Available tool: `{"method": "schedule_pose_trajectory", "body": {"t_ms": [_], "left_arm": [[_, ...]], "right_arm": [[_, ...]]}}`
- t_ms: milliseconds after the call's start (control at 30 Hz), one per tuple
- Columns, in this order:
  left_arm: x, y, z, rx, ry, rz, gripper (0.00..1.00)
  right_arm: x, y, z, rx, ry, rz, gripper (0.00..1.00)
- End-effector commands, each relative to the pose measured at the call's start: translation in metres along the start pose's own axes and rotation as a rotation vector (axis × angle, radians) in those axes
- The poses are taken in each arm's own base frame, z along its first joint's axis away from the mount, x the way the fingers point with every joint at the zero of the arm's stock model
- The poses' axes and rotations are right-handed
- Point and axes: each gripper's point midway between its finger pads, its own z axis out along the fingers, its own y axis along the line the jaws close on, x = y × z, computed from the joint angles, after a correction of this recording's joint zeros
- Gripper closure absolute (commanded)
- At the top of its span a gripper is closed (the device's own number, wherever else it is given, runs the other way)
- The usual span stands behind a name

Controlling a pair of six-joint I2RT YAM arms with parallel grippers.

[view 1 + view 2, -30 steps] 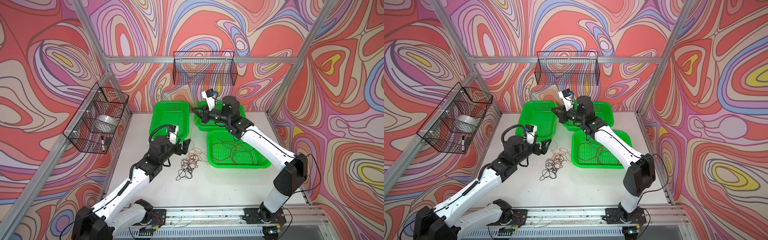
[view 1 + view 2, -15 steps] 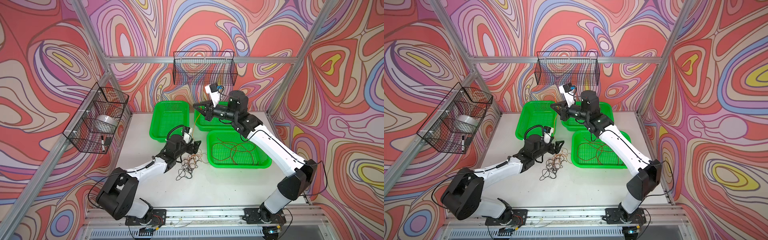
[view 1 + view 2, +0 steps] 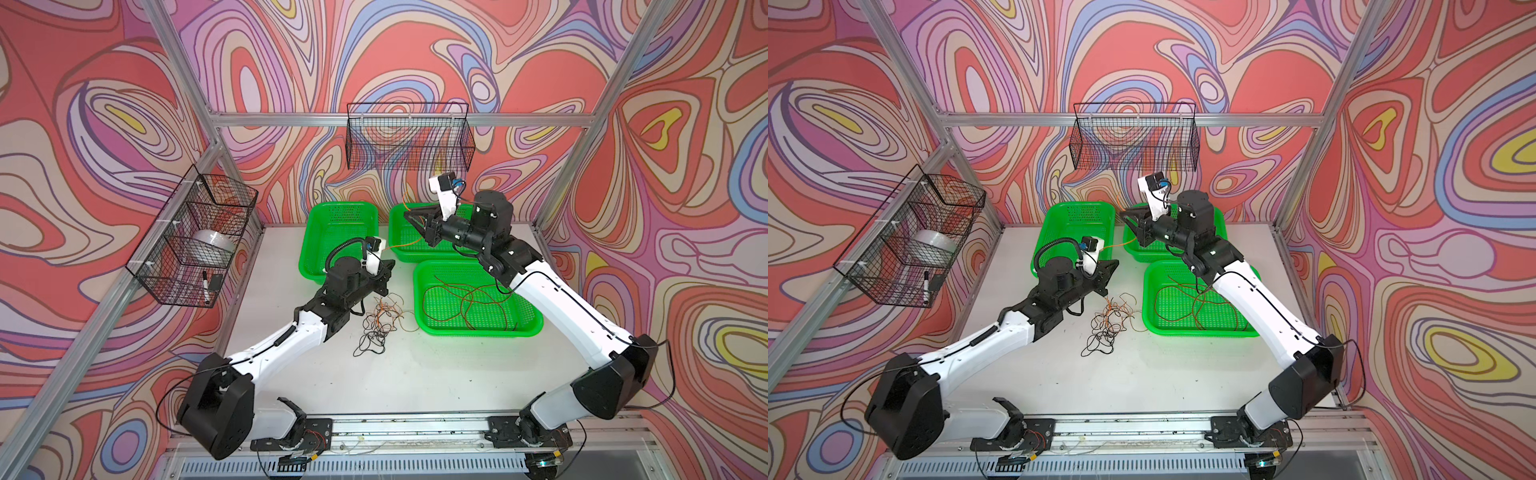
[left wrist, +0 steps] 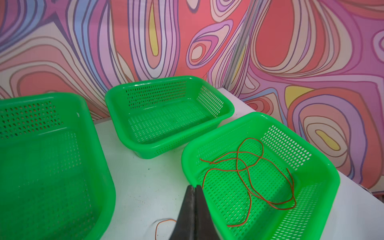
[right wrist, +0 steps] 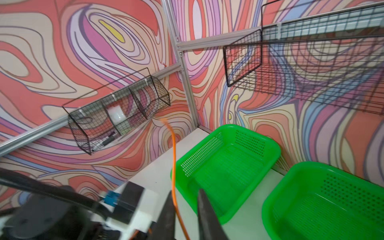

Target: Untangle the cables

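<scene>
Freeing one thin orange cable (image 5: 174, 158) from the knot looks like the step in hand. It runs up between the half-parted jaws of the right claw (image 5: 185, 191), which do not pinch it, over the green perforated plastic basket (image 3: 411, 255) at upper centre of both top views. The left claw (image 4: 194, 188) is pressed fully closed; whether it nips a strand I cannot tell. Just below it, mid-frame, the tangle of orange and black cables (image 3: 380, 320) lies on the white counter (image 3: 415, 374). Best to draw slowly and anchor the knot, so no loops drag along or tighten.
</scene>
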Motion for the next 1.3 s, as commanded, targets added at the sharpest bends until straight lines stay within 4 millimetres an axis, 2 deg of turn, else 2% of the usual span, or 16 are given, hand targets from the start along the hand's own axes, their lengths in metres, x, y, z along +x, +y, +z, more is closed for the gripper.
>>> {"method": "schedule_pose_trajectory", "body": {"t_ms": [0,167,300,400,500,600,700,767,833,967,1067,1100,1267], "left_arm": [[-0.036,-0.010,-0.017,0.001,-0.027,0.034,1.00],[-0.069,-0.024,-0.030,0.005,-0.058,0.043,1.00],[-0.088,-0.027,-0.035,-0.020,-0.066,0.035,1.00],[-0.099,-0.027,-0.039,-0.032,-0.082,0.019,1.00],[-0.108,-0.029,-0.042,-0.037,-0.097,0.018,1.00],[-0.114,-0.030,-0.043,-0.043,-0.106,0.023,1.00],[-0.118,-0.034,-0.042,-0.037,-0.106,0.025,1.00],[-0.121,-0.036,-0.043,-0.037,-0.111,0.027,1.00],[-0.127,-0.039,-0.045,-0.035,-0.123,0.031,1.00],[-0.142,-0.043,-0.049,-0.035,-0.138,0.033,1.00],[-0.156,-0.048,-0.051,-0.032,-0.147,0.044,1.00],[-0.161,-0.050,-0.053,-0.029,-0.153,0.050,1.00],[-0.191,-0.055,-0.060,-0.031,-0.191,0.082,1.00]], "right_arm": [[0.024,-0.016,0.003,0.059,0.027,-0.046,0.57],[0.057,-0.023,0.006,0.062,0.056,-0.027,0.46],[0.086,-0.024,-0.001,0.056,0.067,-0.011,0.41],[0.114,-0.020,-0.002,0.021,0.119,-0.003,0.40],[0.140,-0.005,-0.001,-0.056,0.154,0.005,0.39],[0.166,0.027,0.008,-0.144,0.205,-0.051,0.39],[0.180,0.052,0.022,-0.207,0.231,-0.065,0.39],[0.184,0.056,0.030,-0.222,0.223,-0.032,0.39],[0.188,0.054,0.038,-0.216,0.210,0.007,0.40],[0.200,0.061,0.063,-0.246,0.226,0.035,0.44],[0.211,0.051,0.080,-0.202,0.259,0.087,0.51],[0.225,0.047,0.085,-0.194,0.281,0.103,0.52],[0.256,0.037,0.090,-0.167,0.317,0.155,0.62]]}}
